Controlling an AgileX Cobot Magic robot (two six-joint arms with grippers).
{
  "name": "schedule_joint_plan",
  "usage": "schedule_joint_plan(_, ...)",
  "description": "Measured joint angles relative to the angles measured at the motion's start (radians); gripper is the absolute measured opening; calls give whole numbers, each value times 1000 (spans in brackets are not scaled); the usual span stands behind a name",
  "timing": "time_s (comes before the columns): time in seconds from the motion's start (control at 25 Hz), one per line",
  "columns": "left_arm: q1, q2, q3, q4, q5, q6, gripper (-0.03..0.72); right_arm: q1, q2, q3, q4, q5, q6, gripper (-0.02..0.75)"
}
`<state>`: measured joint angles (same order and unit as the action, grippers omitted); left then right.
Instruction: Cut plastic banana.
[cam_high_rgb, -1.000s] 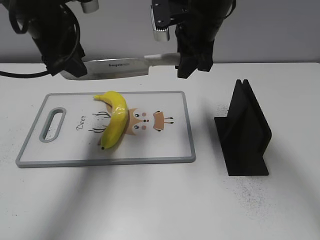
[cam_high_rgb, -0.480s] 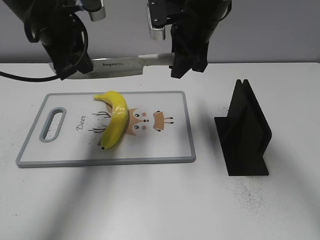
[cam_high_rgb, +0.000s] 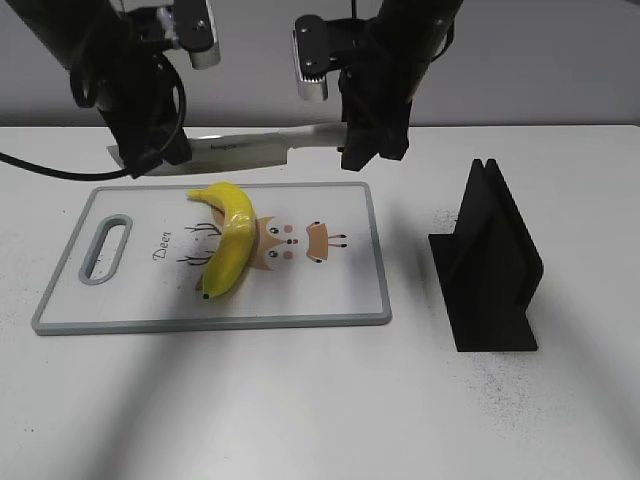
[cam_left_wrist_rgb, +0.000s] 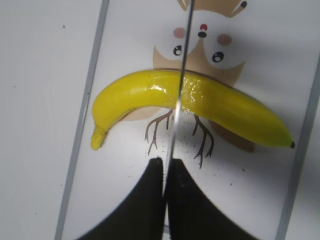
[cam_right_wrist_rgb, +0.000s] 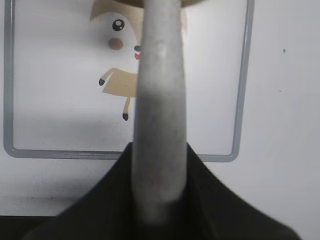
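Note:
The plastic banana (cam_high_rgb: 232, 240) lies curved and whole on the white cutting board (cam_high_rgb: 330, 290); it also shows in the left wrist view (cam_left_wrist_rgb: 145, 92). A knife (cam_high_rgb: 245, 150) hangs level above the board's far edge, over the banana. My left gripper (cam_high_rgb: 150, 158) is shut on the blade's tip end, seen edge-on in the left wrist view (cam_left_wrist_rgb: 165, 167). My right gripper (cam_high_rgb: 365, 140) is shut on the grey knife handle (cam_right_wrist_rgb: 157, 100). The blade edge (cam_left_wrist_rgb: 181, 75) lines up across the banana's middle.
A black knife stand (cam_high_rgb: 490, 265) stands on the table to the right of the board. The board has a handle slot (cam_high_rgb: 105, 250) at its left end and a deer picture (cam_high_rgb: 295, 240) beside the banana.
Both grippers have lowered the knife a little toward the board and the banana. The banana has not moved.

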<state>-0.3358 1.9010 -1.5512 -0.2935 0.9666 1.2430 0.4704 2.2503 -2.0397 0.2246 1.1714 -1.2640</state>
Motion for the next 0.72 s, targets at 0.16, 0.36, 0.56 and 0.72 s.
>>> schedule_joint_plan(0.16,0,92,0,-1,-37,0,-17,0,57,0,-10,-11,11,162)
schedule_joint_plan(0.36,0,229,-12,-10,-96,12,-16,-7,166,-7,-24,-17,53,162)
schedule_joint_plan(0.56,-4,246,-30,-10,-83,15,-16,-10,200,-14,-41,-10,62,162)
schedule_joint_plan(0.72,-4,243,-30,-12,-80,15,-16,-10,198,-20,-41,0,64,162)
